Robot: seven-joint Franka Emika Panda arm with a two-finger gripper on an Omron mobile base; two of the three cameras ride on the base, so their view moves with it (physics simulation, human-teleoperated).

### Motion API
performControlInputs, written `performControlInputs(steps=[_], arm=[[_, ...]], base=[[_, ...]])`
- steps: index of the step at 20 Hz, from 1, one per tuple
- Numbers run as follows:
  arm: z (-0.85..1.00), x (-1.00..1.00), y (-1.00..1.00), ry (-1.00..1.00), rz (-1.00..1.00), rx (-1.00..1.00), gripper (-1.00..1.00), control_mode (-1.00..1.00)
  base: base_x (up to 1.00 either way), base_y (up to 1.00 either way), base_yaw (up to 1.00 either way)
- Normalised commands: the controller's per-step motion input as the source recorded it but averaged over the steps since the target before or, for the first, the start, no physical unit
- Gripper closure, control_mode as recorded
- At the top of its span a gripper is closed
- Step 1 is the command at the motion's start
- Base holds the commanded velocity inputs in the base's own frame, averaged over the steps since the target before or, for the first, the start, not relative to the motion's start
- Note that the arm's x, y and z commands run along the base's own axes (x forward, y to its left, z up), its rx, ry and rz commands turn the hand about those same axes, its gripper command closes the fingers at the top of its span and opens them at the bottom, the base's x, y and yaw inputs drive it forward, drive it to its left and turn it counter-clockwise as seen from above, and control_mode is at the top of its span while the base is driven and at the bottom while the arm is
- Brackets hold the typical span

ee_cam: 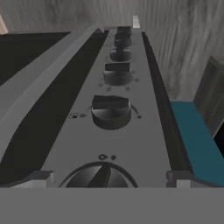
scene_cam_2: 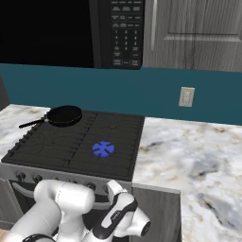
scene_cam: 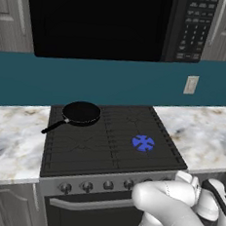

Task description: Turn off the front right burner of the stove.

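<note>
Two dark gripper fingertips (ee_cam: pixel 107 180) are sitting spread open around a round grey knob (ee_cam: pixel 101 176) on the steel-fronted black-grated stove (scene_cam: pixel 109 184); its front right burner (scene_cam: pixel 143 143) is showing a blue flame ring.

Home kitchen: stove (scene_cam: pixel 111 156) set in marble counter (scene_cam_2: pixel 198 156), microwave (scene_cam: pixel 109 19) above it (teal backsplash (scene_cam: pixel 113 83) behind).

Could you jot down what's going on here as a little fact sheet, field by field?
Place: simulated kitchen
stove: black grated cooktop, knob row on grey front panel
front right burner: lit, blue flame ring
frying pan: on back left grate, handle pointing left
microwave: above stove
gripper: low at the panel, fingertips either side of nearest knob
Contact with knob: cannot tell
wall outlet: on teal backsplash
Task state: burner not yet off
</note>
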Motion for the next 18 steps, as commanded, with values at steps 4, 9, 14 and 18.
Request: performControlInputs(steps=[4,9,14,18], arm=[[0.00,0.04,0.00,-0.02,-0.07,0.00,-1.00,-1.00],[0.00,0.09,0.00,-0.01,-0.07,0.00,-1.00,-1.00],[0.00,0.00,0.00,0.00,-0.07,0.00,-1.00,-1.00],[-0.01,0.00,0.00,0.00,-0.06,0.00,-1.00,-1.00]], base=[[0.00,0.00,0.00],[0.00,0.00,0.00],[0.00,0.00,0.00],[0.00,0.00,0.00]])
